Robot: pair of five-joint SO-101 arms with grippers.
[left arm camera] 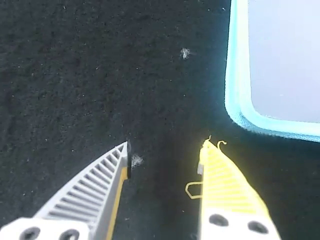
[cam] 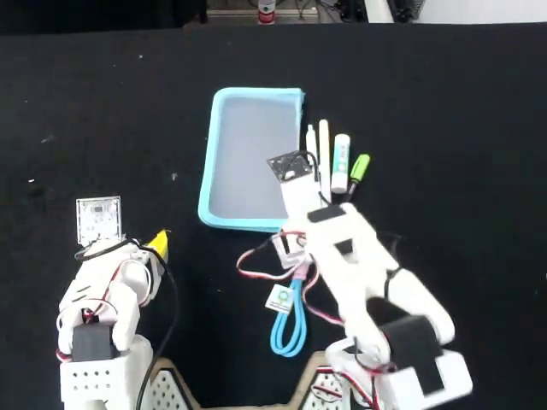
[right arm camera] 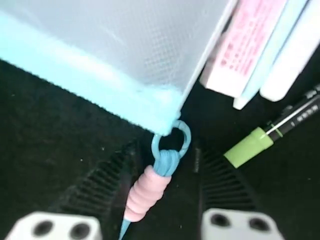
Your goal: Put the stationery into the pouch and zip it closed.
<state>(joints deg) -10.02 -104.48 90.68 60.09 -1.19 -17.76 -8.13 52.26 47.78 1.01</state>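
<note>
- I see the pouch (cam: pixel 248 158) lying flat on the black table, its long side running away from the arms. It has a pale, see-through mesh panel with a light blue border.
- At its near right corner a small blue ring (right arm camera: pixel 171 142) carries a blue cord (cam: pixel 291 320) with a pink bead (right arm camera: pixel 147 192). The cord trails toward the arms in a long loop.
- I can't tell whether the zip is open.
- The stationery lies in a row just beside the pouch's right edge, all roughly parallel to it: a thin white pen (cam: pixel 311 141), a cream stick (cam: pixel 324 158), a white-and-green tube (cam: pixel 341 162) and a green-capped marker (cam: pixel 358 168) with a black barrel, slightly angled.
- A pink block (right arm camera: pixel 245 50) sits against the pouch edge.
</note>
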